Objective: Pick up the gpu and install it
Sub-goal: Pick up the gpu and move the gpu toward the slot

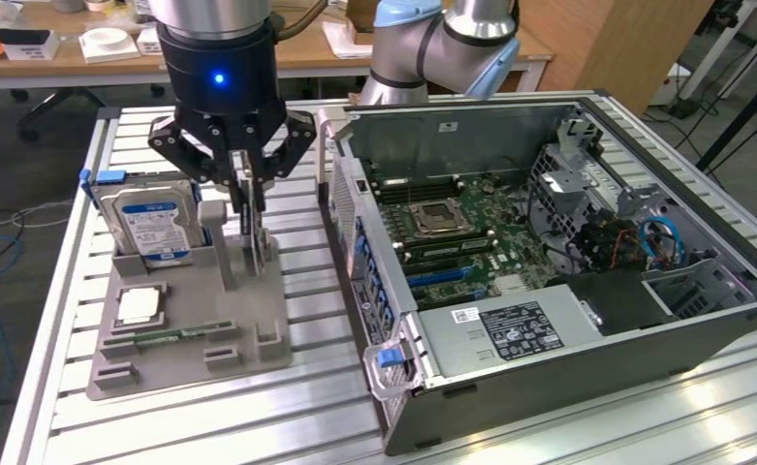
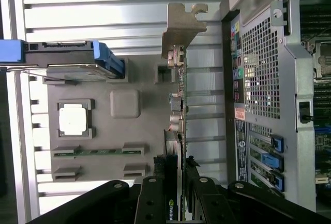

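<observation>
gpu (image 2: 177, 115) in tray (image 2: 145, 131) (beside hard drive (image 2: 67, 58)), near case (image 2: 264, 79)

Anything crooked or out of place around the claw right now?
Nothing stands out. The gpu stands upright on edge in the grey tray, in line with the claw over it; the hard drive sits straight.

The table (image 1: 313, 407) is showing ribbed bare metal, brushed and catching pale glare. The grey tray (image 1: 184, 339) is looking like matt, slightly grainy plastic. The graphics card (image 2: 176, 125) is presenting a dull metal bracket. The gripper (image 2: 175, 169) is looking matt black, its screw heads glinting. The hard drive (image 1: 154, 225) is wearing a glossy paper label and blue plastic rails. The computer case (image 1: 585, 387) is showing dark matt panels and perforated bare steel. The desk (image 1: 94, 63) behind is looking like smooth wood.
</observation>
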{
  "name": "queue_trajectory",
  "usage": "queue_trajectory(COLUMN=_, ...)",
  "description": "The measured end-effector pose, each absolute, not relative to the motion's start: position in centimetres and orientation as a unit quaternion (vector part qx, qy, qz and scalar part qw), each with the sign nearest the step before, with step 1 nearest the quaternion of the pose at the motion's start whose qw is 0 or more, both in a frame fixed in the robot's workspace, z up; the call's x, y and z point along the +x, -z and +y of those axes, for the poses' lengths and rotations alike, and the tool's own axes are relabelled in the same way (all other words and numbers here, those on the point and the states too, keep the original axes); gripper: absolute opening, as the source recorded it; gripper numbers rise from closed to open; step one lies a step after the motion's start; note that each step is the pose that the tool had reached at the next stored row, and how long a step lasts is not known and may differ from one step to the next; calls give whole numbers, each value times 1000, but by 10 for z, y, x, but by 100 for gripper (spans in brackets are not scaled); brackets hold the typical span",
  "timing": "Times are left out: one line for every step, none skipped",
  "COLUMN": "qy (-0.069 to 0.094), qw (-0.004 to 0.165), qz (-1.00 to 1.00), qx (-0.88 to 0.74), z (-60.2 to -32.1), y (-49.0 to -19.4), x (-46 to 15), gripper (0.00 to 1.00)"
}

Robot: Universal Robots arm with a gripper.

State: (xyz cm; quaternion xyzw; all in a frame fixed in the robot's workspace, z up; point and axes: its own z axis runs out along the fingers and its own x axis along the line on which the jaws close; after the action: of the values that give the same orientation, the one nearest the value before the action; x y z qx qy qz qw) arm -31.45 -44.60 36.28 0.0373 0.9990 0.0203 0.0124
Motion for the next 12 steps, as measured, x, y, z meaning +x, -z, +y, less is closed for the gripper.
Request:
queue_trajectory(qy=-20, qw=12, qz=999, qx=37, z=-446, y=-364, x=-314, gripper=26)
queue_trajectory(qy=-20, qw=12, qz=999, qx=37, z=-446, y=-364, x=-315, gripper=26)
queue_trajectory(qy=-20, qw=12, qz=999, qx=37, z=-446, y=-365, x=-315, gripper=26)
queue_trajectory(qy=-20, qw=12, qz=999, qx=37, z=-446, y=-365, x=-315, gripper=26)
queue_trajectory(qy=-20, qw=12, qz=999, qx=37, z=-446, y=-366, x=-315, gripper=26)
queue_trajectory(qy=-20, qw=12, qz=999, qx=37, z=-446, y=-367, x=-315, gripper=26)
queue_trajectory(qy=-20, qw=12, qz=999, qx=37, z=-446, y=-367, x=-315, gripper=26)
queue_trajectory(qy=-20, qw=12, qz=999, qx=37, z=-446, y=-367, x=-315, gripper=26)
queue_trajectory(qy=-20, qw=13, qz=999, qx=37, z=-446, y=-367, x=-314, gripper=26)
queue_trajectory(qy=-20, qw=13, qz=999, qx=37, z=-446, y=-367, x=-314, gripper=26)
queue_trajectory(qy=-20, qw=12, qz=999, qx=37, z=-446, y=-367, x=-315, gripper=26)
queue_trajectory(qy=-20, qw=12, qz=999, qx=37, z=-446, y=-367, x=-315, gripper=26)
